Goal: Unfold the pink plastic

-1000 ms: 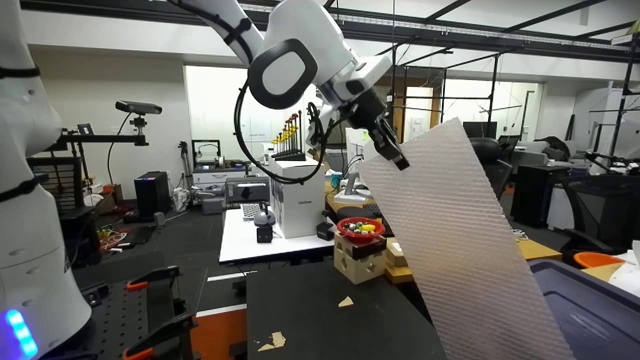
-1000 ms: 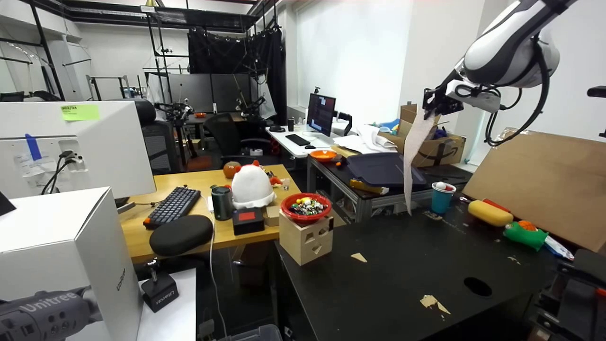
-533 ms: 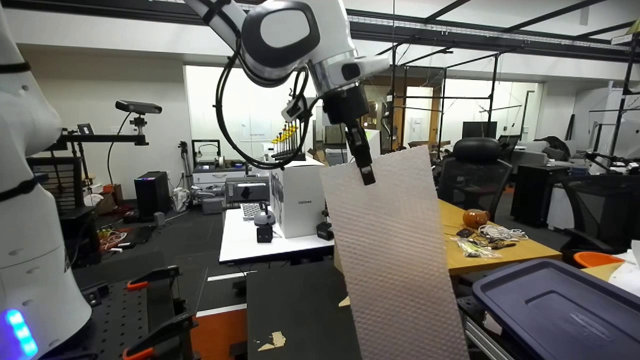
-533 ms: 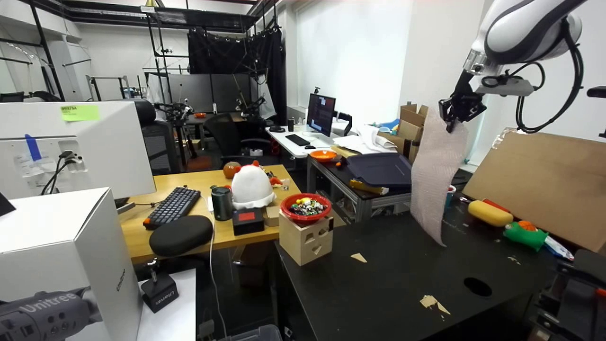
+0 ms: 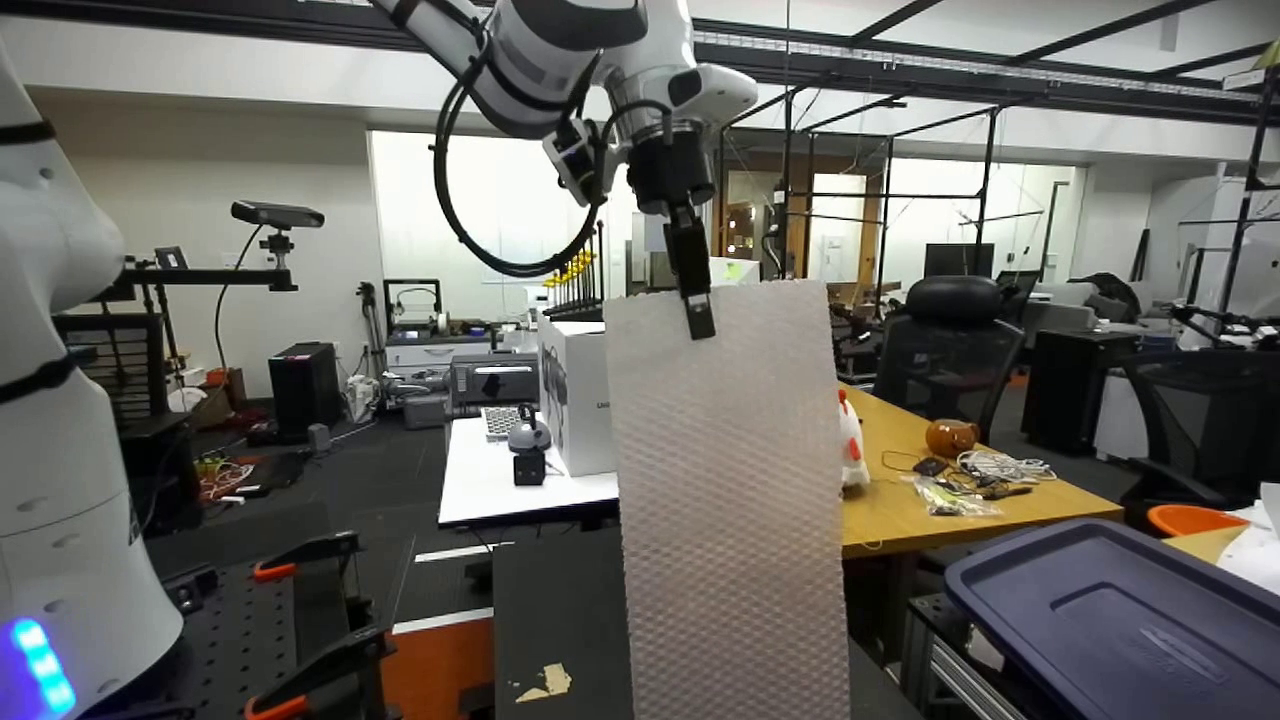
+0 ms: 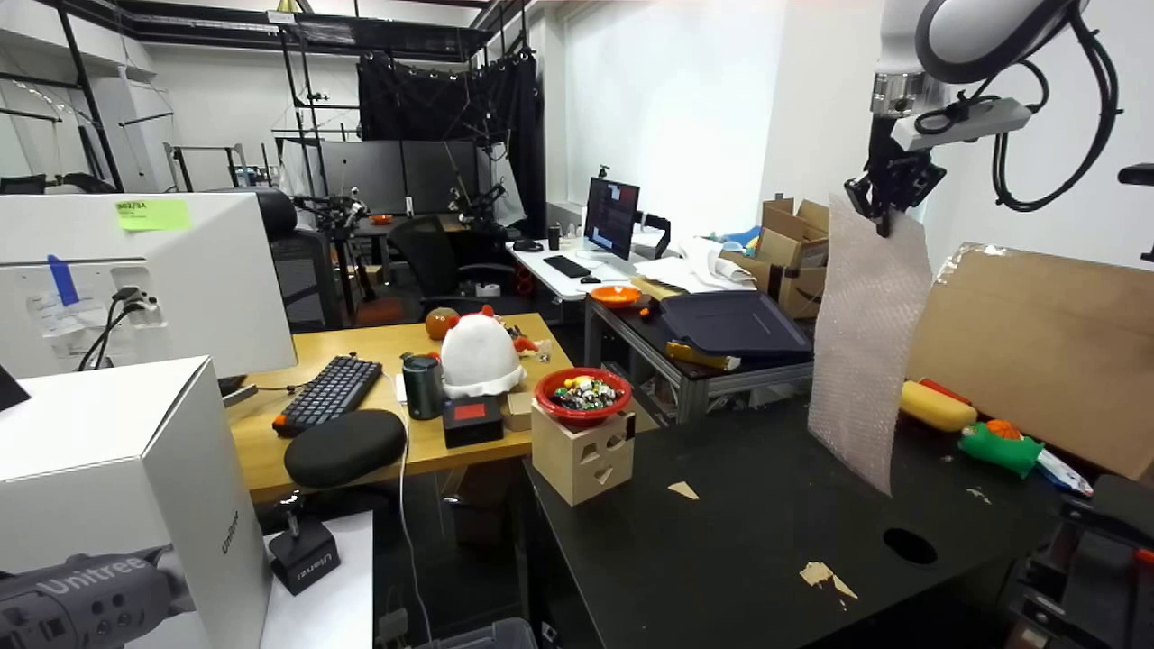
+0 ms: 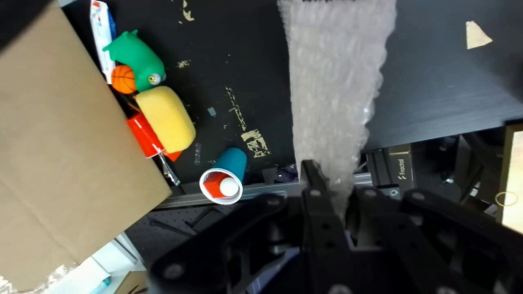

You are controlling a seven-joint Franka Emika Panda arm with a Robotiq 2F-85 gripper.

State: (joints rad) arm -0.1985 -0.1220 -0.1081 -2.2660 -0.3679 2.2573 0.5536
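Has swung plastic toward nine o'clock in an exterior view; holds it pinched at twelve in gripper. May crumple it if lowered straight down.

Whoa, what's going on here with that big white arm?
A robot arm is holding a pink plastic sheet, pinched near its top edge by the end effector. The job is to unfold it: it hangs down in a long strip, lower end over the black table, not laid flat. Whether it touches the table is hard to tell.
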